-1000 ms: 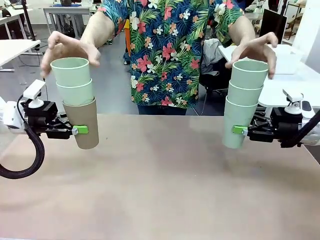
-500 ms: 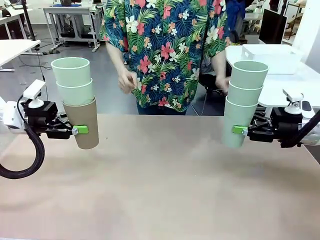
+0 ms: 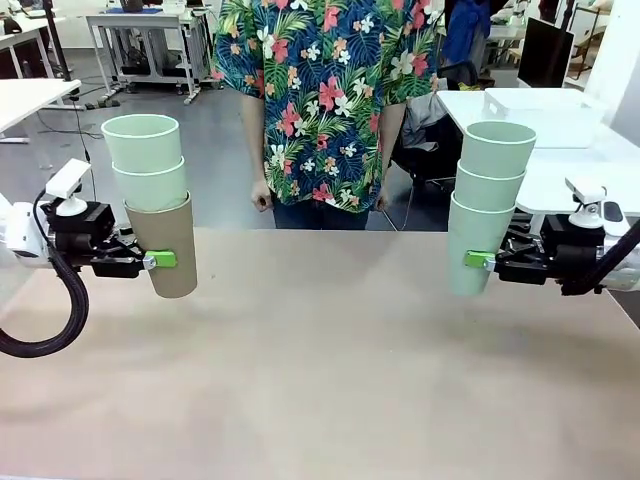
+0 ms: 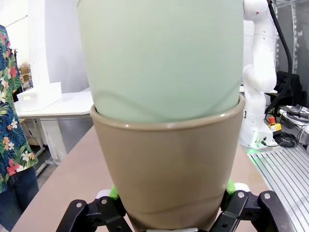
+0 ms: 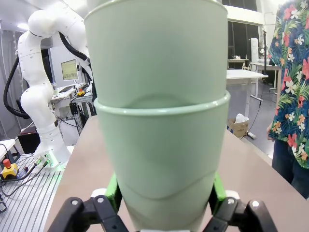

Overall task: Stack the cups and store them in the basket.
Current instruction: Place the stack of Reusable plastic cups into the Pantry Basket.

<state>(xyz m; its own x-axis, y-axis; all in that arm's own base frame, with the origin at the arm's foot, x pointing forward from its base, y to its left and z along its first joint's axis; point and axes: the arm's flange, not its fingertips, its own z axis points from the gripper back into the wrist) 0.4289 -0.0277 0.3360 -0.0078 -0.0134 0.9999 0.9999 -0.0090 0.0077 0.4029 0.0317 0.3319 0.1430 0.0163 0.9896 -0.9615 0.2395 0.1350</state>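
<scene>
Front camera looks across the table (image 3: 320,380) at the person (image 3: 320,90) — wrist cameras, close behind cups (image 4: 164,72), apparently share both

Tan-brown cup (image 3: 168,250) is looking matt & smooth, prob. plastic. Mint cups (image 3: 487,190) are showing the same matt finish w/ a faint sheen. Tabletop (image 3: 320,360) is reading as smooth matt beige laminate. Left gripper (image 3: 160,261) & right gripper (image 3: 478,259) are showing black matt plastic. Person's shirt (image 3: 320,90) is looking like soft printed cloth.
</scene>
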